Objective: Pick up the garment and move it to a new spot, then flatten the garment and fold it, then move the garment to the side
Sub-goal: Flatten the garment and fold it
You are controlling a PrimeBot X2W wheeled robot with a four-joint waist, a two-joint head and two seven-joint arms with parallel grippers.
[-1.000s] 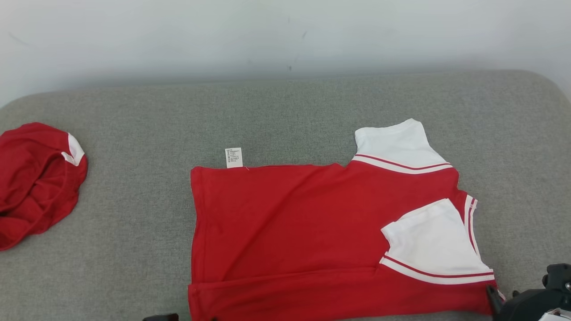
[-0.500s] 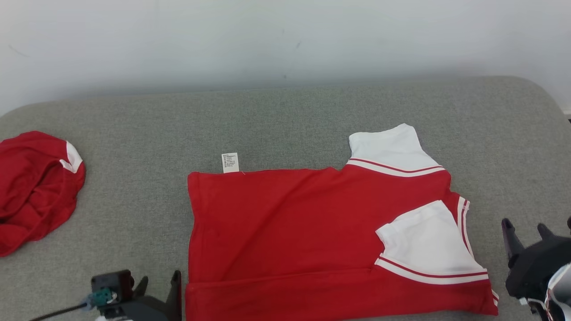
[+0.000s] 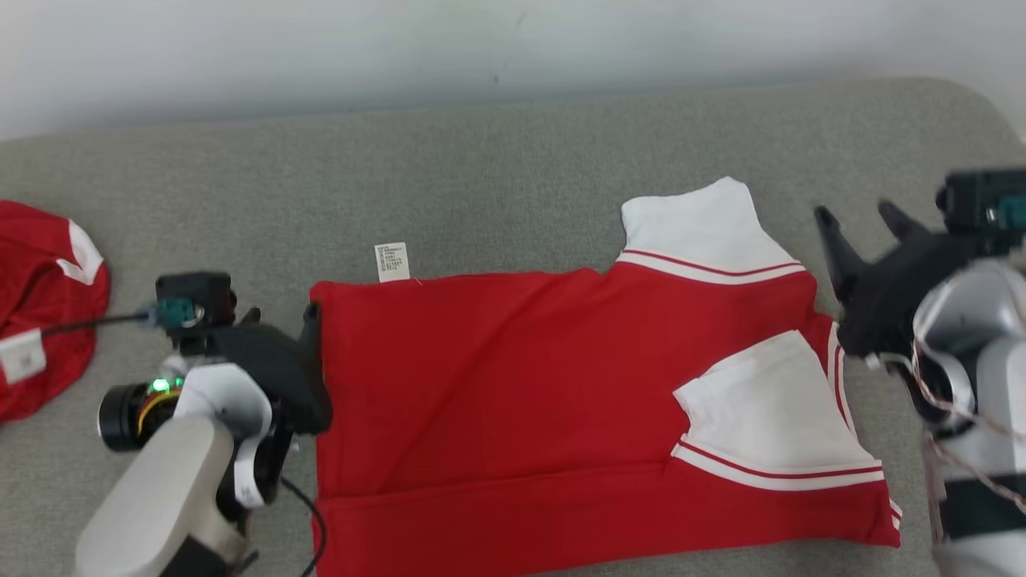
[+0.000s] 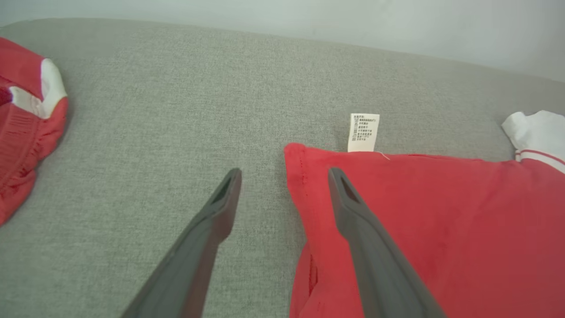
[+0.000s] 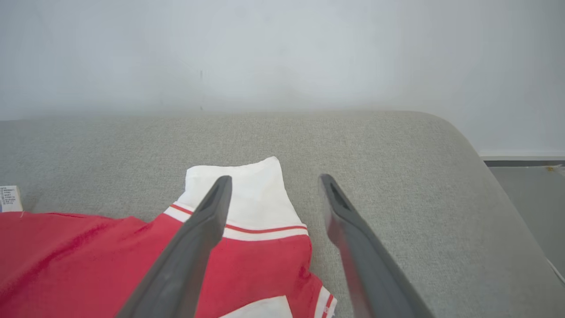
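Observation:
The garment [image 3: 513, 385] is a red shirt with white sleeves, lying flat on the grey cushion with its near edge folded up over the body. Its care tag [image 3: 392, 261] sticks out at the far left corner. My left gripper [image 3: 280, 316] hovers open beside the garment's left edge. In the left wrist view the left gripper [image 4: 284, 173] straddles the far left corner of the garment [image 4: 441, 212], holding nothing. My right gripper [image 3: 858, 215] stands open just right of the far white sleeve [image 3: 705, 228]. In the right wrist view the right gripper [image 5: 274, 179] is over that sleeve [image 5: 247, 190], empty.
A second red and white garment [image 3: 40, 304] lies bunched at the cushion's far left, also seen from the left wrist [image 4: 22, 123]. The grey cushion [image 3: 513, 176] backs onto a pale wall. Its rounded right end drops to the floor [image 5: 529, 190].
Both grippers have come away from the garment's near corners, opened, and moved up along its left and right sides. The head camera has shifted as well.

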